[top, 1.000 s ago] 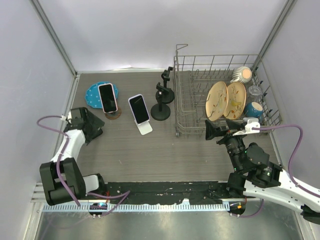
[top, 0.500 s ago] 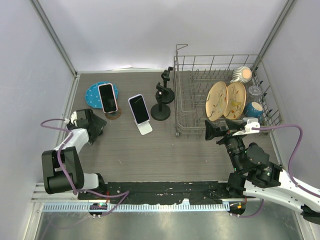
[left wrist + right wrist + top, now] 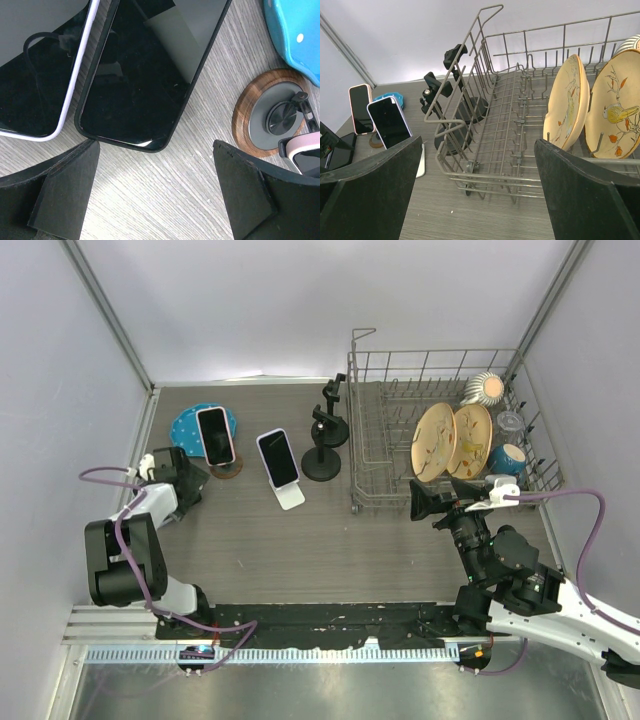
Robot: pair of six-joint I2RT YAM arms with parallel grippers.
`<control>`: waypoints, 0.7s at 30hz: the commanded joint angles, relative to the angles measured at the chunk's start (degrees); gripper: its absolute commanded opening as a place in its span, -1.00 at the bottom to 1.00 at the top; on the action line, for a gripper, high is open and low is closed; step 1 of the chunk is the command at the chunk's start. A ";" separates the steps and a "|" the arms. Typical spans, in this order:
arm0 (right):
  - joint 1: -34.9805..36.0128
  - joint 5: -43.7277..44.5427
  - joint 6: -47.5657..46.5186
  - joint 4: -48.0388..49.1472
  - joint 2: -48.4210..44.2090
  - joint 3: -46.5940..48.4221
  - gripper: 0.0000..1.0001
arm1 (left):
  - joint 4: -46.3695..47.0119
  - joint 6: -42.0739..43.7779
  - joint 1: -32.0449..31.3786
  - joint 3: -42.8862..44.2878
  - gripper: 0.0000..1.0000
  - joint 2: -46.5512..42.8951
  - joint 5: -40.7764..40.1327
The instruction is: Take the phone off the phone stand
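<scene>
Our left gripper [image 3: 186, 482] gapes wide, low at the left, just near of the pink phone [image 3: 214, 435] leaning on its wood-based stand [image 3: 228, 470]. We should rise, straddle the phone's side edges, pinch gently, then lift upward so the stand stays put.

No readable text

No lettering, brand, number or sign could be made out in any view.
</scene>
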 commanded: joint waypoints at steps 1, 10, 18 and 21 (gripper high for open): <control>0.23 0.28 0.16 1.37 0.18 1.57 0.99 | 1.70 0.01 0.06 1.78 0.99 -0.92 -2.86; 0.23 0.63 0.33 0.23 0.36 2.45 0.99 | -2.60 4.13 -0.90 1.33 1.00 -11.55 -4.18; 0.14 0.28 0.86 -4.51 0.80 7.27 0.99 | -0.50 17.13 -11.34 7.04 1.00 -18.42 -6.81; 0.31 0.10 1.04 -8.29 0.71 10.52 0.99 | -0.24 22.75 -16.97 11.43 0.99 -16.58 -11.63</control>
